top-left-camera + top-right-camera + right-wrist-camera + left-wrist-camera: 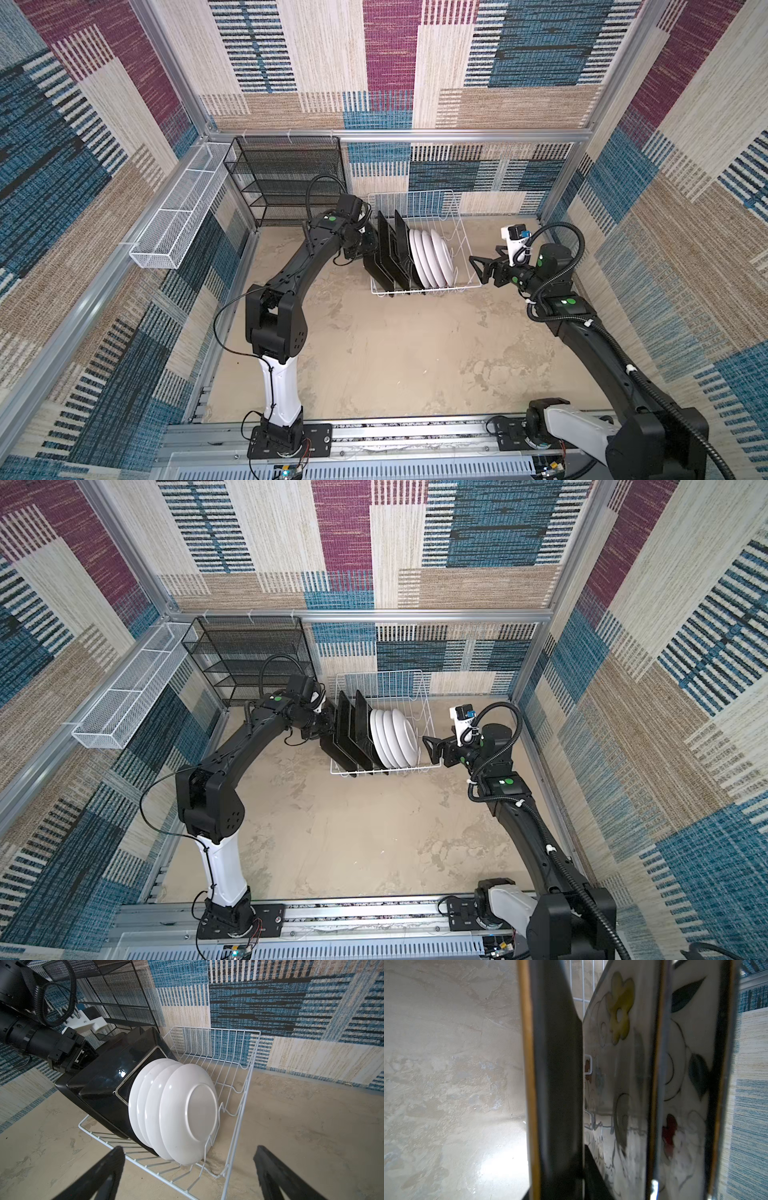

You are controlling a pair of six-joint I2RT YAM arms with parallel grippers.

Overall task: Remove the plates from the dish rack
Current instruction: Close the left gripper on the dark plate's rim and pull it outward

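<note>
Evidently, left gripper (371, 251) clamps the end plate (376, 272) mid-frame to lift it; right gripper (478, 269), right of rack (436, 289), gapes empty.

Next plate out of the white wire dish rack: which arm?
Left, likely. The left gripper grips the edge of the outermost square black-backed plate at its end of the white wire rack; the right gripper hangs open outside, short of the round white plates.
</note>
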